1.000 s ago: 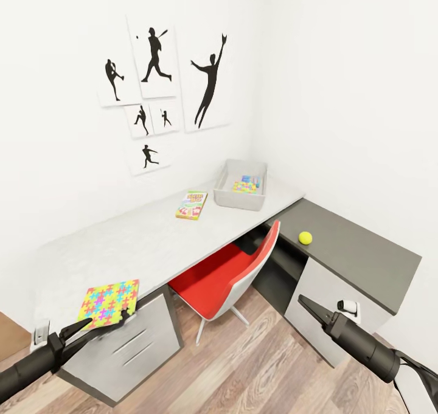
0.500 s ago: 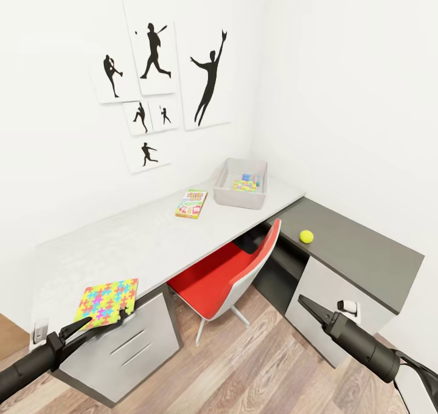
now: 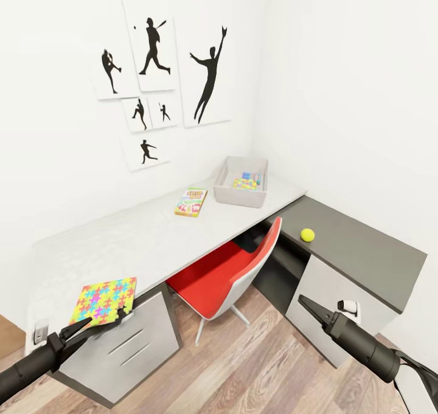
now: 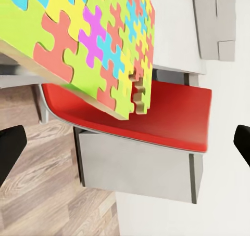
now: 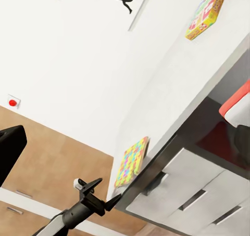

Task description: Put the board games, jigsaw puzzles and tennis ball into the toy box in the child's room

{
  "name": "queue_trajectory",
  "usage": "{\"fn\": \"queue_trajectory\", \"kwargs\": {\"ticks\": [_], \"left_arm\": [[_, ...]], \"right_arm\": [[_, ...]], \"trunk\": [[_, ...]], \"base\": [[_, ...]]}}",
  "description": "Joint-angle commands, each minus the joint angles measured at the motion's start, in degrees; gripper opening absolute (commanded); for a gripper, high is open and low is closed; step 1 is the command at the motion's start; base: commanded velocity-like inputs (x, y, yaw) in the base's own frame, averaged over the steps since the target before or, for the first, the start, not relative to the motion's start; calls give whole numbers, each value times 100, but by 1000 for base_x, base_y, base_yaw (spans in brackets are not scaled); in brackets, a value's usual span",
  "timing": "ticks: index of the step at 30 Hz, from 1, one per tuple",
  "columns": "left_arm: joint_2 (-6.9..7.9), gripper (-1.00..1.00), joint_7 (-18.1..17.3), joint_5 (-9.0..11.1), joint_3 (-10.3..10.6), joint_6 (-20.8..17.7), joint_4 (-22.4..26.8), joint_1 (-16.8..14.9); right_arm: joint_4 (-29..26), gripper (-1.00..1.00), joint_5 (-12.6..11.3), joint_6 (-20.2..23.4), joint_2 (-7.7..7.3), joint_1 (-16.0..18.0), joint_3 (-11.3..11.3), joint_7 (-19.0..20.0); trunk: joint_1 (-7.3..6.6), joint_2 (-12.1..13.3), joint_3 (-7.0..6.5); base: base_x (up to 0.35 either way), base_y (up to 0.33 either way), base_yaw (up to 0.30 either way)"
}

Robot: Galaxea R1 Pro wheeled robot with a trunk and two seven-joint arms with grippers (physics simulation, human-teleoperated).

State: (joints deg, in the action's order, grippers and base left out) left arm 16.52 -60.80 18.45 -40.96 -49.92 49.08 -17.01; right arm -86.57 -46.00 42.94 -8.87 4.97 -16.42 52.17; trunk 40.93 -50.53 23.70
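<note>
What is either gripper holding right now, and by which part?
Nothing. The left gripper is open just short of the jigsaw puzzle; the right gripper is empty.

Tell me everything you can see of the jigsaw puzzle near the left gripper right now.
The jigsaw puzzle is a flat, squarish slab of interlocking pieces in yellow, green, pink, blue and orange, with a pale, wood-like edge that looks thick rather than paper-thin. It lies flat on the white table, at the near corner above the drawer unit, one corner reaching the table's front edge. The left gripper is open just in front of that edge, its fingertips close to the slab; whether they touch it I cannot tell.
</note>
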Motion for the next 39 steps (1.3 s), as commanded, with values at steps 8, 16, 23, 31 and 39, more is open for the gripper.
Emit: {"fn": "queue_trajectory", "kwargs": {"ticks": [8,16,23,31,39], "left_arm": [[-2,100,-10,9,-1,-31,-3,-4],[-8,100,-10,9,7,-16,-3,-4],[-9,100,-10,9,9,-4,-3,-4],[-9,100,-10,9,9,3,-3,-4],[-9,100,-13,9,9,7,-3,-4]], "right_arm": [[-1,100,-19,39,-8,4,-10,4],[-1,100,-22,39,-3,4,-8,4],[0,100,-23,38,-1,4,-4,4],[0,100,-16,32,0,4,-2,4],[0,100,-14,20,7,4,-2,4]], "trunk": [[177,-327,150],[353,-648,294],[484,-889,402],[484,-889,402],[484,-889,402]], "base": [[0,0,0],[0,0,0],[0,0,0],[0,0,0],[0,0,0]]}}
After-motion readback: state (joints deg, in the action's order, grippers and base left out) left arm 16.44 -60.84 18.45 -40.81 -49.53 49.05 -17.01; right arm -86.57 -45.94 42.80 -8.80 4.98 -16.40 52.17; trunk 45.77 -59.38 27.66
